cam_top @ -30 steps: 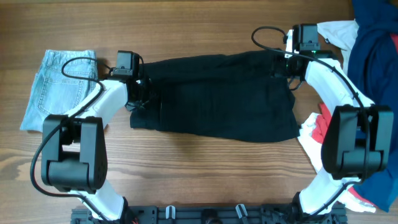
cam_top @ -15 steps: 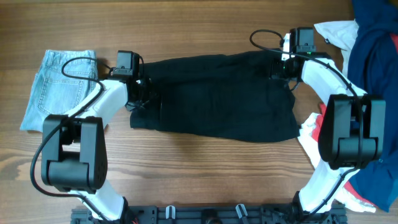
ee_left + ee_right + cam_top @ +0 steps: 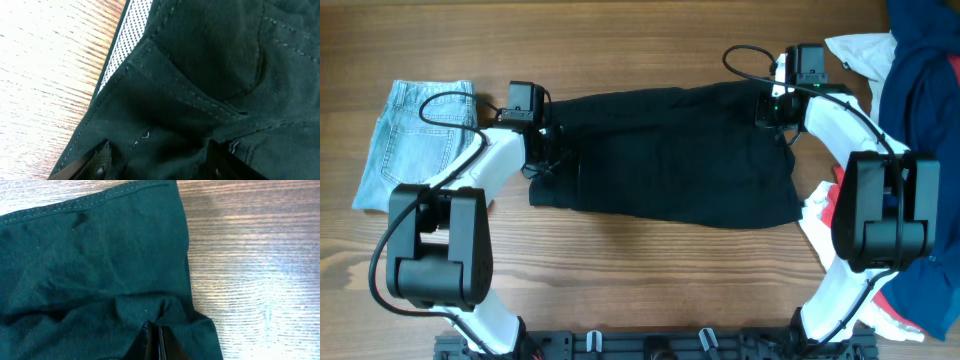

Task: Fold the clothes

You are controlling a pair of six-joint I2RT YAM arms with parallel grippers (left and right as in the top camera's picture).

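My pincers sit at both ends of the black shorts [image 3: 670, 150], which lie flat on the wood counter [image 3: 650, 270].
Overhead: left pincer [image 3: 548, 150] at the shorts' left edge, right pincer [image 3: 772, 108] at their top-right corner, jeans [image 3: 415, 140] beyond the left edge. Left wrist: fingers [image 3: 102, 157] spread over a stitched pocket seam [image 3: 200, 97]. Right wrist: fingers [image 3: 150, 345] pressed together, pinching the fabric.

Legible text, labels, brands, numbers, signs: none found in any view, on the garments, the arms or the wooden worktop [image 3: 650, 280].
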